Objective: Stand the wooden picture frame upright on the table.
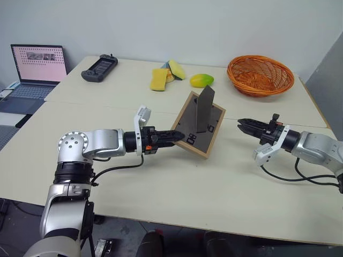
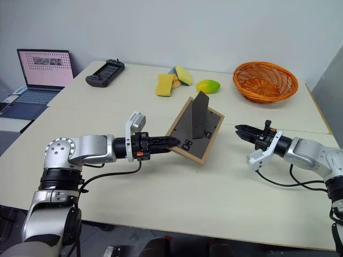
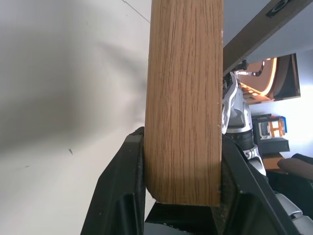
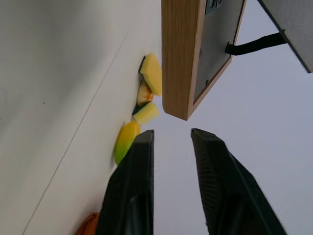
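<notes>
Left gripper fingers clamp the frame by its left edge, tilted over the tabletop, while the right gripper sits just right of it, fingers narrowly apart and empty.

Clamped between the two black fingers of the left gripper: the light-wood edge of the wooden picture frame, its grain running straight out along the fingers. Pressed against both sides of the wood, no gap showing. Beyond one finger, the cream table. Past the other, the right gripper, well apart, near the frame's dark back.
</notes>
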{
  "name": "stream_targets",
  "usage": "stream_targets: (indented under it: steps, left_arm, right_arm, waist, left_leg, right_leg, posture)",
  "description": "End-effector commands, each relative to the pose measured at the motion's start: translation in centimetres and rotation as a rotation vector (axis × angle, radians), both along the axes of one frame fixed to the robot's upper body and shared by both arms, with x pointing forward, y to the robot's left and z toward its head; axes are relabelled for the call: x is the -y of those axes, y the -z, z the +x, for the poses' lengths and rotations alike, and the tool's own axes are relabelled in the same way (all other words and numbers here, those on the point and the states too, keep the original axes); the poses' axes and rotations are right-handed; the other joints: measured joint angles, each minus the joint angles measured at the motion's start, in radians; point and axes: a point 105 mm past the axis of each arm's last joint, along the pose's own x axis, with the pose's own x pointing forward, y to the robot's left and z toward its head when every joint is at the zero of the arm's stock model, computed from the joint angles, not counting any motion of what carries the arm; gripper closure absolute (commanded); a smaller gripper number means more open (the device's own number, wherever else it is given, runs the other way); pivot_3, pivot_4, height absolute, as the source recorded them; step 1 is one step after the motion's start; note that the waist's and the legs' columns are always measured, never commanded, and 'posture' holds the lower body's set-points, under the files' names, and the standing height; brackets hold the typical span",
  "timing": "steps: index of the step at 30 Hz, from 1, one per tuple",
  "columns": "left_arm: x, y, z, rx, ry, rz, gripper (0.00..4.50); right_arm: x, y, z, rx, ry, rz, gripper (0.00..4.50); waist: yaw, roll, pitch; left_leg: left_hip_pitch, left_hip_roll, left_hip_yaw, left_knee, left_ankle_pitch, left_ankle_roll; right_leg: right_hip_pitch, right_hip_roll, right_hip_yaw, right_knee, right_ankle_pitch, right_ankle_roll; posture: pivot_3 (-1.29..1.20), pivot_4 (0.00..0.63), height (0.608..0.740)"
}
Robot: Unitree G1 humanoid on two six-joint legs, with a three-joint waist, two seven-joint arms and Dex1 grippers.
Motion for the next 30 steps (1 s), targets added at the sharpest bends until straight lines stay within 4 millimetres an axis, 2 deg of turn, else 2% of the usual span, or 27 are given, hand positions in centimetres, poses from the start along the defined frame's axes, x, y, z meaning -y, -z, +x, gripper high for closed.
stream_targets:
  steps: [1,6,13,19,22,25,28,30]
  left_arm:
    - [0.1,-2.8,-0.4,0.074,0.05,-0.066,3.18]
    - [0.4,-3.5,-0.6,0.085,0.09,-0.081,3.18]
    - [0.6,-3.6,-0.9,0.083,0.131,-0.077,3.18]
    - [0.5,-3.5,-0.9,0.077,0.133,-0.072,3.18]
    - [0.5,-3.6,-0.9,0.077,0.133,-0.071,3.18]
    - [0.5,-3.5,-0.9,0.076,0.13,-0.071,3.18]
    - [0.4,-3.5,-0.9,0.075,0.129,-0.07,3.18]
    - [0.5,-3.5,-0.9,0.075,0.131,-0.071,3.18]
  right_arm:
    - [0.0,-2.1,0.1,0.176,-0.032,-0.006,2.35]
    - [-0.3,-2.2,0.0,0.266,-0.085,-0.002,2.35]
    - [-1.1,-1.3,0.5,0.266,-0.107,0.03,2.35]
    - [-1.4,-1.8,1.0,0.269,-0.107,0.061,2.35]
    - [-1.5,-2.0,1.1,0.259,-0.111,0.086,1.9]
    - [-1.6,-2.1,1.2,0.282,-0.109,0.075,1.08]
    - [-1.9,-2.1,1.2,0.292,-0.112,0.066,0.5]
    - [-2.0,-2.2,1.4,0.293,-0.11,0.072,0.5]
  waist:
    - [0.0,0.0,0.0]
    - [0.0,0.0,0.0]
    - [-0.001,0.0,0.0]
    - [-0.002,0.0,0.0]
    - [-0.002,0.0,0.0]
    - [-0.002,0.0,0.0]
    - [-0.004,0.0,0.0]
    - [-0.005,0.0,0.0]
  left_leg:
    - [0.0,0.0,0.0,0.0,0.0,0.0]
    - [0.0,-0.001,0.0,0.0,0.0,0.0]
    - [0.0,-0.001,0.0,0.0,0.0,0.0]
    - [0.0,-0.002,0.0,0.0,0.0,0.0]
    - [0.0,-0.002,-0.001,0.0,0.0,0.0]
    - [0.0,-0.002,-0.001,0.0,0.0,0.0]
    - [0.0,-0.002,-0.001,0.0,0.0,0.0]
    - [0.0,-0.002,-0.001,0.0,0.0,0.0]
  right_leg:
    - [0.0,0.0,0.0,0.0,0.0,0.0]
    - [-0.001,0.0,0.0,0.002,0.0,0.0]
    - [0.0,0.0,0.0,0.003,0.0,0.0]
    - [-0.001,-0.001,0.0,0.004,0.0,0.0]
    - [-0.001,-0.001,0.0,0.004,0.0,0.0]
    - [-0.001,-0.001,0.0,0.004,0.0,0.0]
    - [-0.001,-0.001,0.0,0.005,0.0,0.0]
    - [-0.001,-0.001,0.0,0.005,0.0,0.0]
  posture:
    - [0.0,0.15,0.74]
    - [0.0,0.15,0.74]
    - [0.0,0.15,0.74]
    - [0.0,0.15,0.74]
    - [0.0,0.15,0.74]
    - [0.0,0.15,0.74]
    - [0.0,0.15,0.74]
    - [0.0,0.15,0.74]
